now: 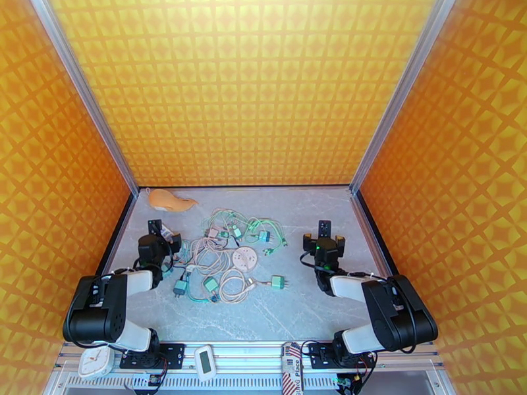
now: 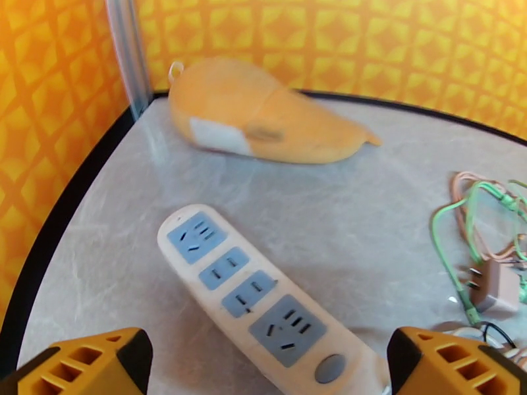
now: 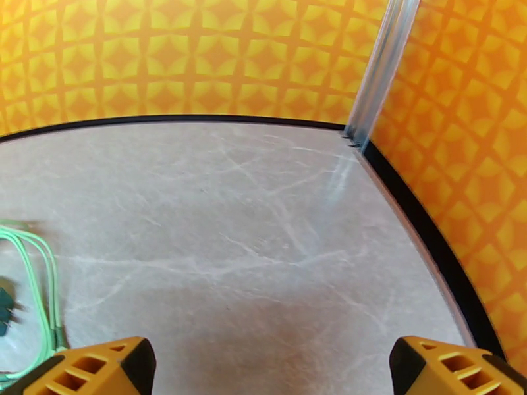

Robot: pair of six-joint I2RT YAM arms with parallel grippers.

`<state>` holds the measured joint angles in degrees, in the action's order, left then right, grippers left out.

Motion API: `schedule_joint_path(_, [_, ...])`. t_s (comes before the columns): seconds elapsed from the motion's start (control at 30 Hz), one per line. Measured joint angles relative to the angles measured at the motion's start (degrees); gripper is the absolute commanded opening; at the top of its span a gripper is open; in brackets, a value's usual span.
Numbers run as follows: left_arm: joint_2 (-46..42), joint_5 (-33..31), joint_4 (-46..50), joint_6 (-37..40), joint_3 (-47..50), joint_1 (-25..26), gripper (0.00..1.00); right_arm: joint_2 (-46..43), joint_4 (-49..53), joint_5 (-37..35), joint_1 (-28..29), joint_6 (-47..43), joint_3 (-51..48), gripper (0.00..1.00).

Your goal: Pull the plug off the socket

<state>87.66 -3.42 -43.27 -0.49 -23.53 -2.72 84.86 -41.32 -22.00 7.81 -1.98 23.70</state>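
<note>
A tangle of green and beige cables (image 1: 224, 258) with several green plugs (image 1: 277, 282) lies mid-table around a round white socket (image 1: 244, 258). Whether a plug sits in that socket I cannot tell. In the left wrist view, a cream power strip (image 2: 257, 297) with blue-grey outlets lies below my left gripper (image 2: 267, 370), and every outlet I can see is bare. A beige plug (image 2: 494, 291) on a green cable lies to its right. My left gripper (image 1: 156, 228) is open at the pile's left edge. The right gripper (image 1: 325, 230) (image 3: 270, 367) is open over bare table, right of the pile.
An orange plush toy (image 1: 170, 201) (image 2: 263, 123) lies in the back left corner. Orange patterned walls with metal posts (image 3: 375, 67) close the table on three sides. A green cable loop (image 3: 39, 284) reaches the right wrist view's left edge. Small devices (image 1: 205, 361) sit on the front rail.
</note>
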Motion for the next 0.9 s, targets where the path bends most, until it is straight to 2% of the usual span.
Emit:
schedule_joint_path(0.1, [0.76,0.61,-2.29,0.48,1.6,0.0,0.99,1.9,-5.31,3.85,-2.19,0.33,-1.36,0.99])
schedule_joint_path(0.23, [0.85,0.96,-4.72,0.59,1.62,0.0,0.99,2.16,-5.73,5.95,-2.27,0.87,-1.88,0.99])
schedule_joint_path(0.9, [0.85,1.07,-6.75,0.61,1.64,0.0,0.99,2.14,-6.19,7.5,-2.27,1.29,-1.88,0.99])
